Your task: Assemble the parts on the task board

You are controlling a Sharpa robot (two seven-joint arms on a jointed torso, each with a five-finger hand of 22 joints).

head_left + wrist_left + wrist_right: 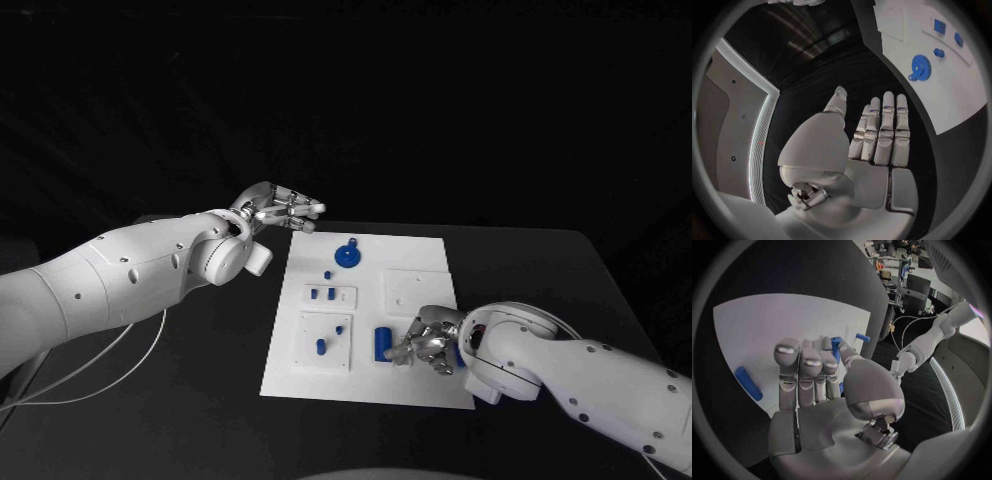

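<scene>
White rounded arms (123, 275) – dark screw dots – ending in silver fingers (879, 130).

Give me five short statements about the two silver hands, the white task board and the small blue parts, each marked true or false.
1. The left hand holds a blue part. False: it holds nothing, its fingers straight.
2. The blue gear-shaped part lies on the white task board. True.
3. The right hand is over the board's near right area. True.
4. The blue cylinder lies off the board. False: it lies on the board.
5. The left hand is near the board's far left corner. True.
</scene>
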